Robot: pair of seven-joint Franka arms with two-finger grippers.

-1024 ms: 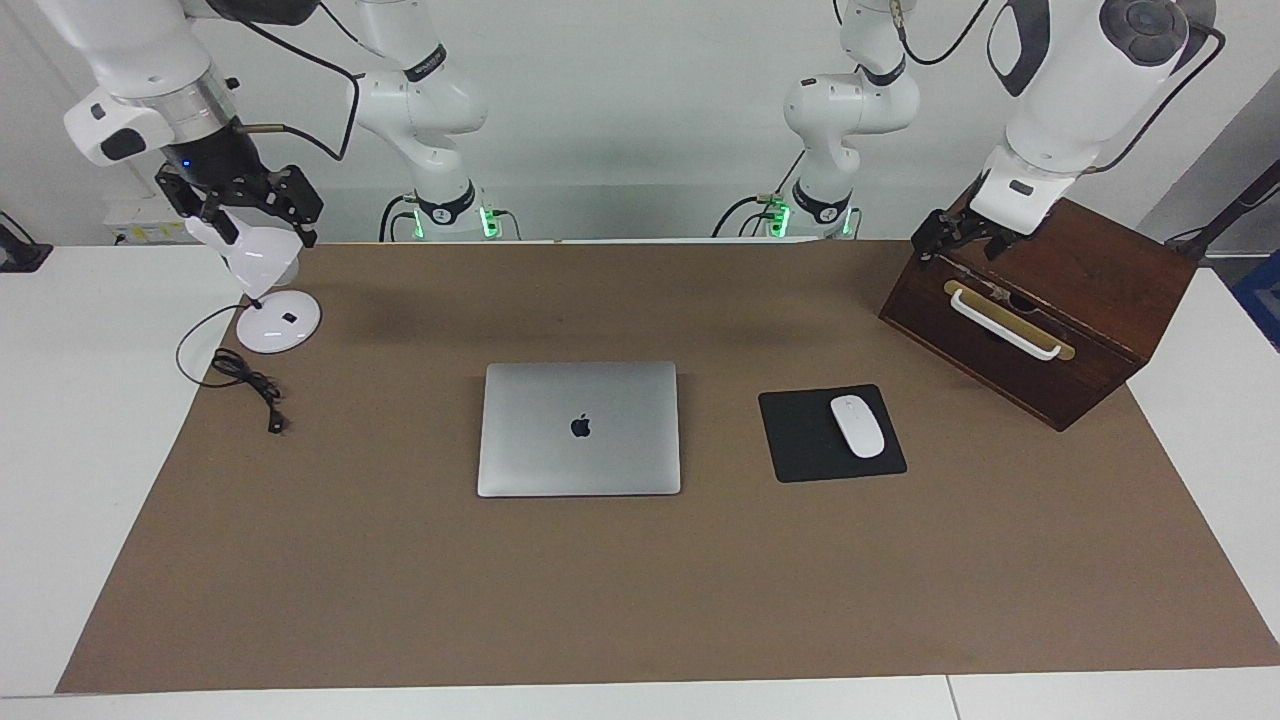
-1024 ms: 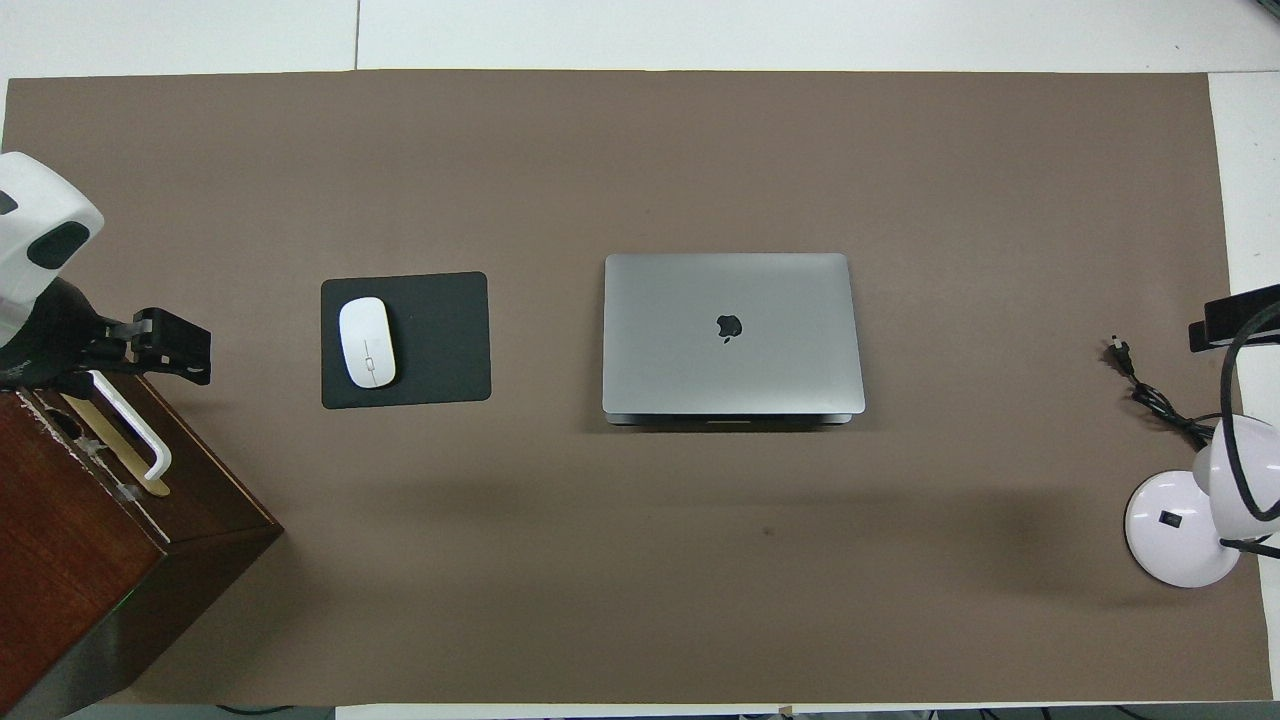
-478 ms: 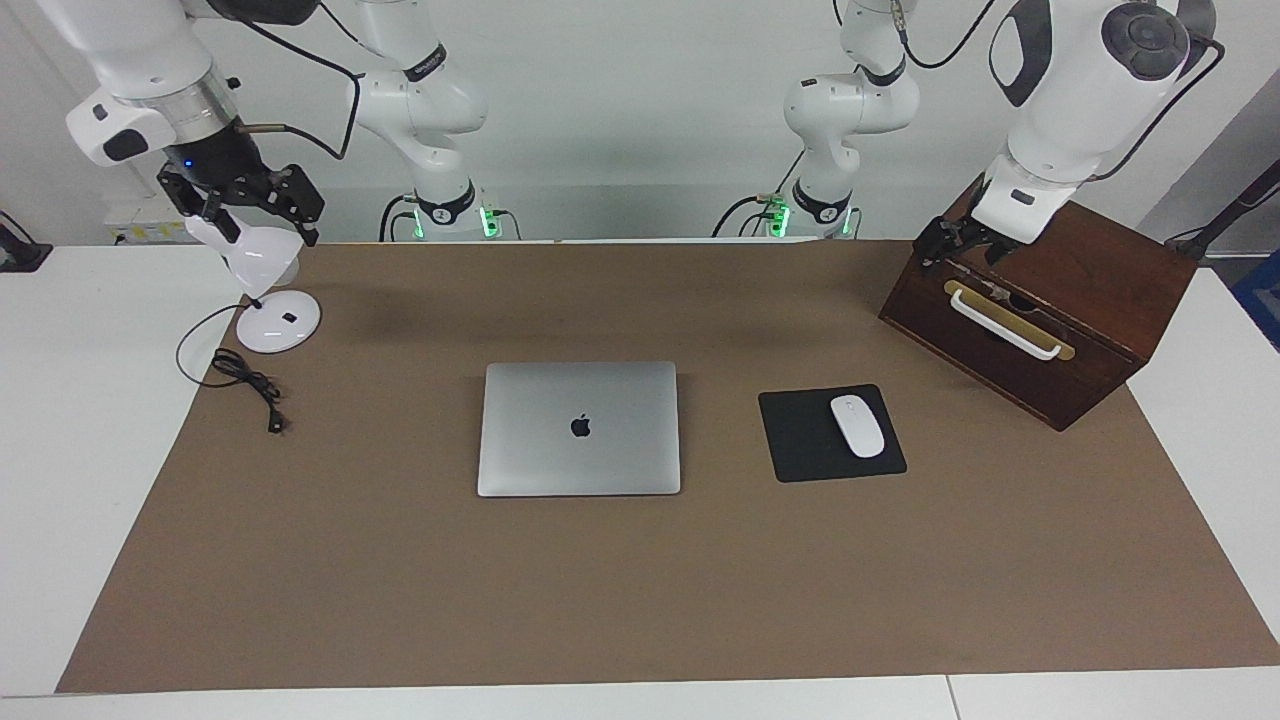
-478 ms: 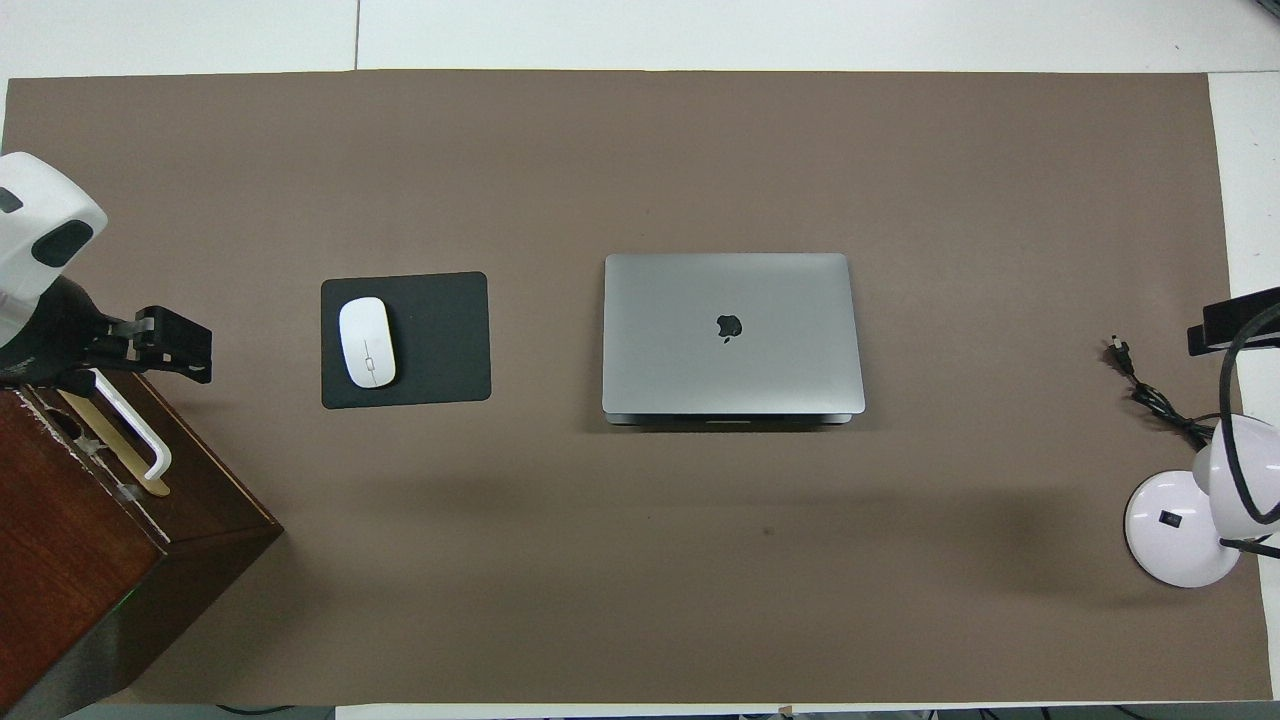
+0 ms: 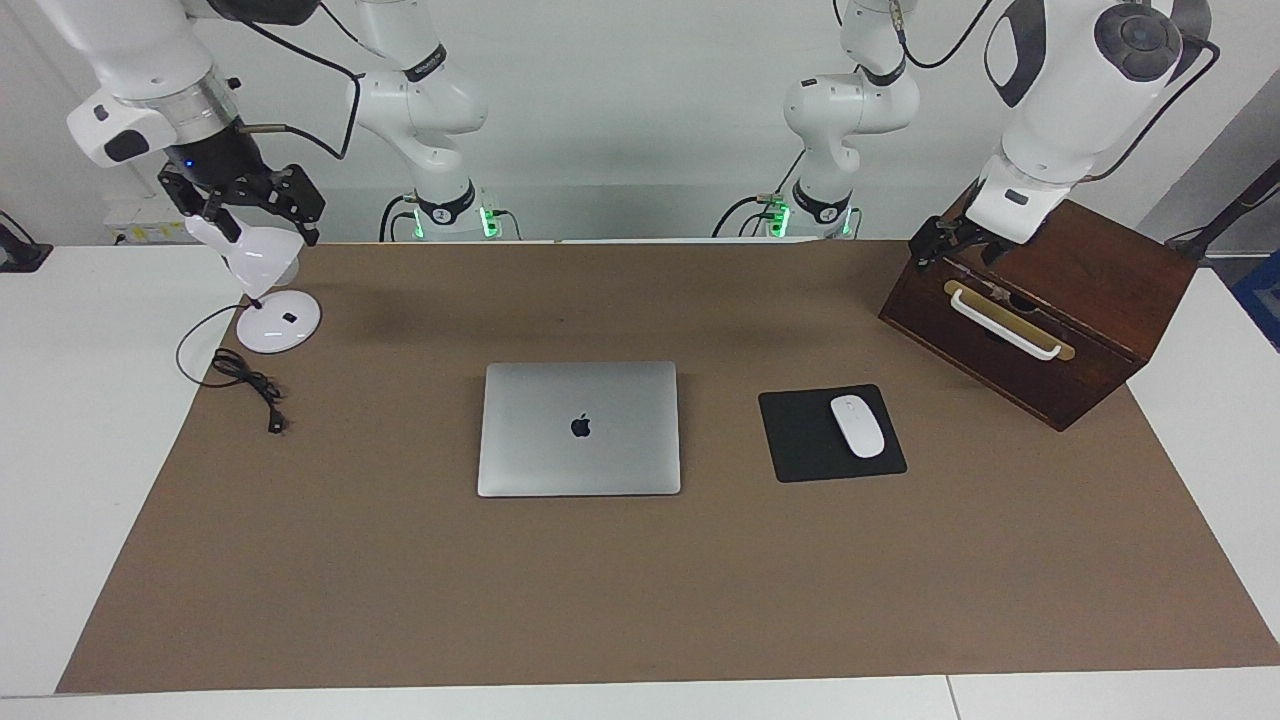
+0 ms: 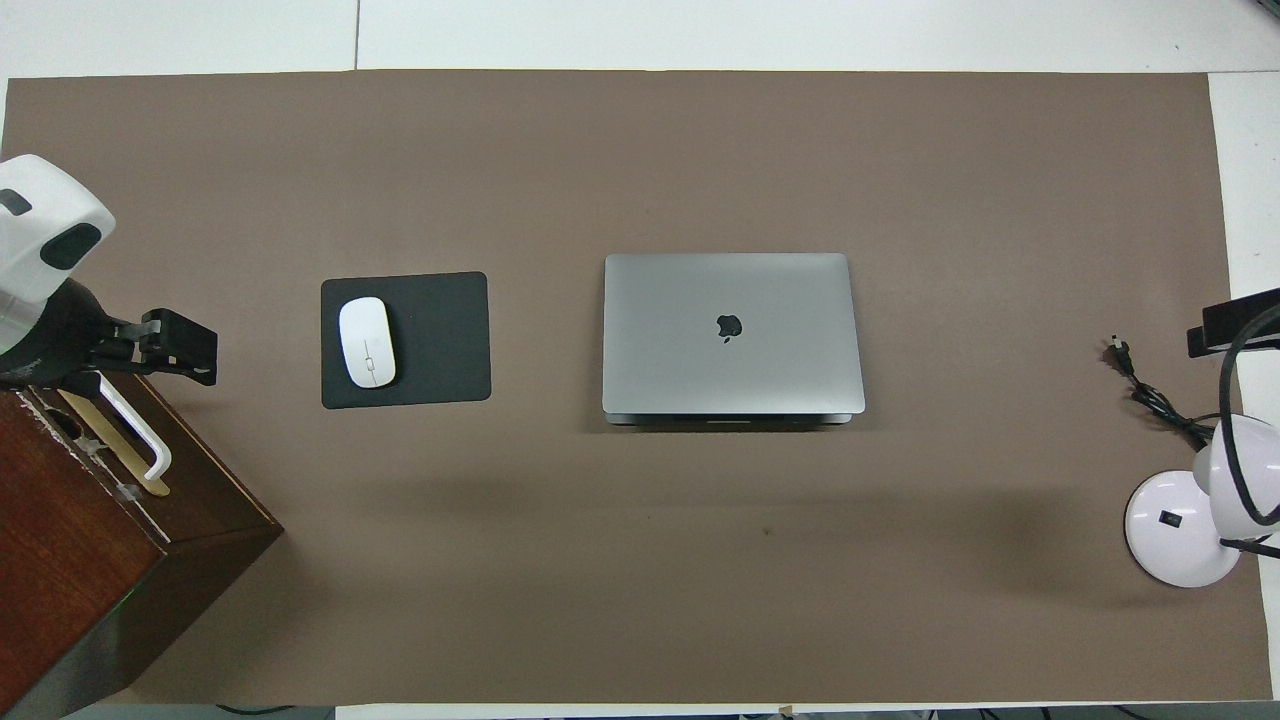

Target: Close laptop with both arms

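Note:
The silver-grey laptop [image 5: 579, 428] [image 6: 730, 330] lies flat in the middle of the brown mat, lid down with the dark apple logo facing up. My right gripper [image 5: 255, 208] [image 6: 1232, 322] hangs open over the white desk lamp at the right arm's end of the table, holding nothing. My left gripper [image 5: 950, 243] [image 6: 172, 346] hovers open over the top front edge of the wooden box at the left arm's end, also with nothing in it. Both grippers are well away from the laptop.
A white desk lamp [image 5: 265, 265] with a round base and a loose black cable [image 5: 250, 385] stands at the right arm's end. A black mouse pad [image 5: 800, 440] with a white mouse [image 5: 857, 425] lies beside the laptop. The dark wooden box [image 5: 1090, 300] has a white handle.
The left arm's wrist has shifted a little above the wooden box. The laptop and the right gripper have stayed where they were.

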